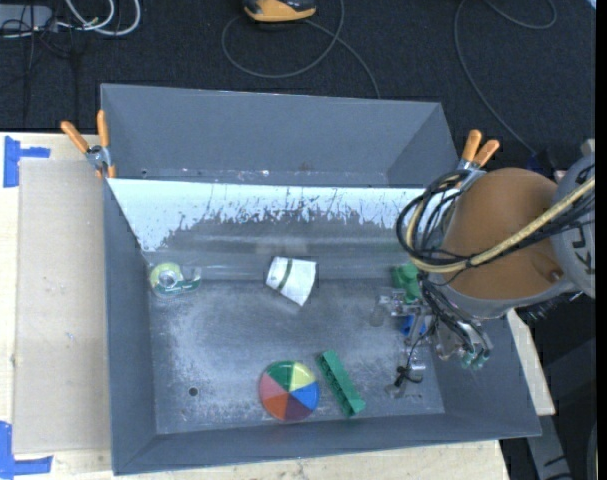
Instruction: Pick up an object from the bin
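Robotics laboratory: a robot arm [503, 238], orange-covered and hung with looped cabling, reaches from three o'clock into a grey metal bin [283, 138]. At twelve o'clock, loose cables [91, 10] trail across dark carpet [183, 48] beside a yellow-and-black device [273, 0].

Loose things spread over the floor of the bin [133, 348].
Far left, a ring [168, 278]; far middle, a tipped cup [291, 279]; near middle, a disc [289, 390], a bar [340, 383] just right of it; further right, the gripper [410, 374].

One cup [291, 279], one disc [289, 390], one bar [341, 382], one ring [168, 278]
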Controlling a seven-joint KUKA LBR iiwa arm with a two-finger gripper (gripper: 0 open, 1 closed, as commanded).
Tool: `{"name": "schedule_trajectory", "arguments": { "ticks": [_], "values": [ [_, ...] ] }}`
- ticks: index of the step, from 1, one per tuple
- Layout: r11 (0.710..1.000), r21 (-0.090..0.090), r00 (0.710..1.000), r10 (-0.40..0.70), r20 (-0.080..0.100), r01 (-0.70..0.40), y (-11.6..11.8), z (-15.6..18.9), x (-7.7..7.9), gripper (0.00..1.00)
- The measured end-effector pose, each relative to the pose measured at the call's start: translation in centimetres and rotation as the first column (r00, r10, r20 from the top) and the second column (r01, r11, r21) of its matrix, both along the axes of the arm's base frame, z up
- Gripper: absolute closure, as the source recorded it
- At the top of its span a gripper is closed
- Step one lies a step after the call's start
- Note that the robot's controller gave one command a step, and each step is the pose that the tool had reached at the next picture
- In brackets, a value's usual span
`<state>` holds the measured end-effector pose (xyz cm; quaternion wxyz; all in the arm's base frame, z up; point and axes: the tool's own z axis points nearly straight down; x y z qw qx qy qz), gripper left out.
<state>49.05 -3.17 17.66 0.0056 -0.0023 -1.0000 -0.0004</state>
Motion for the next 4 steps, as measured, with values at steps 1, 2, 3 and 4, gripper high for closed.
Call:
{"name": "schedule_trajectory", "arguments": {
  "ticks": [1, 2, 3, 4],
  "values": [
    [1.000, 0.000, 1.000, 0.001, 0.008, -0.001, 0.0, 0.4, 0.2, 0.00],
    [1.000, -0.001, 1.000, 0.005, 0.013, -0.005, 2.3, -3.5, -0.1, 0.00],
    [0.999, 0.000, 0.999, 0.050, 0.008, -0.050, 7.9, -8.4, -1.8, 0.00],
    [0.999, -0.002, 0.999, 0.032, 0.011, -0.032, 8.9, -10.2, -1.7, 1.00]
  ]
}}
